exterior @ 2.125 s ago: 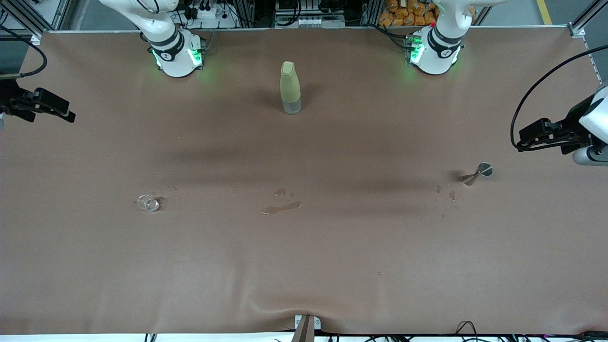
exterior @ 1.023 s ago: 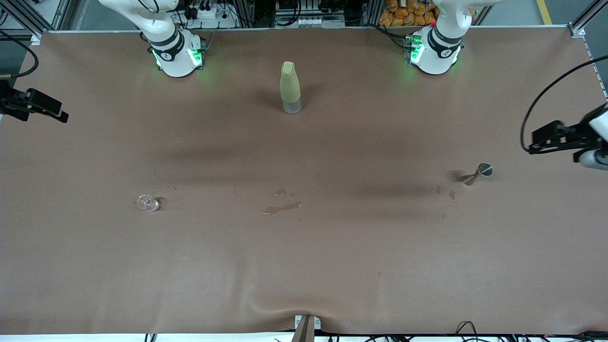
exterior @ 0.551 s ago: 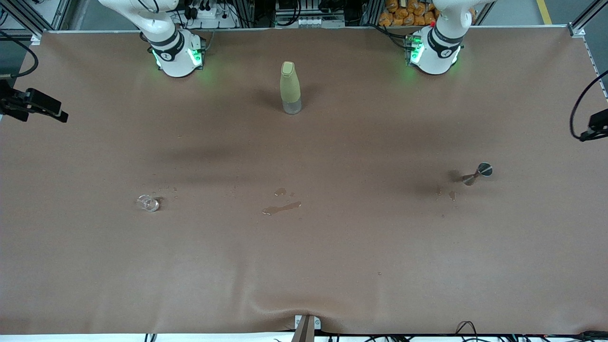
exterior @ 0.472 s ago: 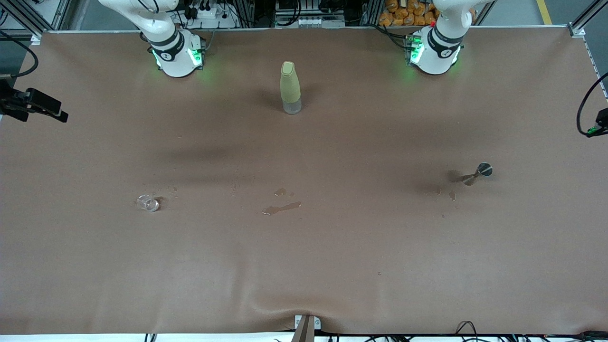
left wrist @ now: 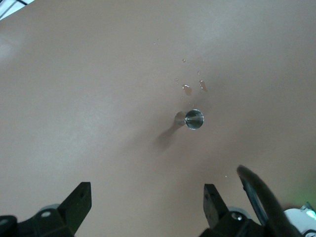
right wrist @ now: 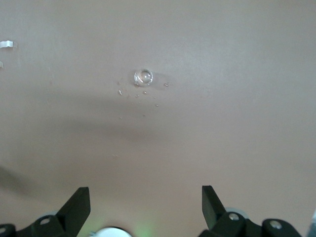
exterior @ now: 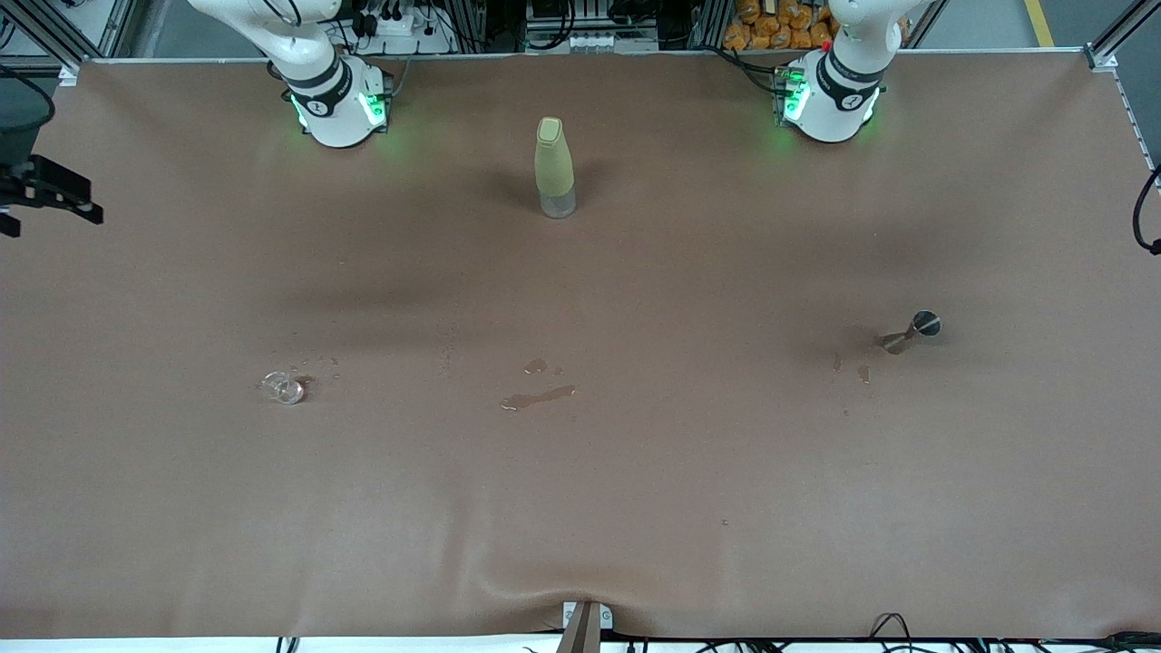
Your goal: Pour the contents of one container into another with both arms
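Observation:
A yellow-green bottle (exterior: 555, 168) stands upright between the two arm bases. A small clear glass (exterior: 284, 388) (right wrist: 143, 76) sits toward the right arm's end of the table. A small metal jigger (exterior: 912, 331) (left wrist: 194, 119) stands toward the left arm's end. My right gripper (exterior: 63, 192) (right wrist: 145, 192) hangs open and empty over the table's edge at its own end. My left gripper (left wrist: 146, 190) is open and empty, high above the jigger. It is outside the front view, where only its cable (exterior: 1145, 216) shows.
Wet spill marks (exterior: 540, 394) lie on the brown table cover (exterior: 635, 508) near the middle. Smaller drops lie beside the glass and beside the jigger (exterior: 862, 370). The arm bases (exterior: 340, 104) (exterior: 830, 95) stand along the table edge farthest from the front camera.
Both arms have drawn outward toward their own ends of the table. The left gripper has slid out of the front view. The bottle, glass and jigger have not moved.

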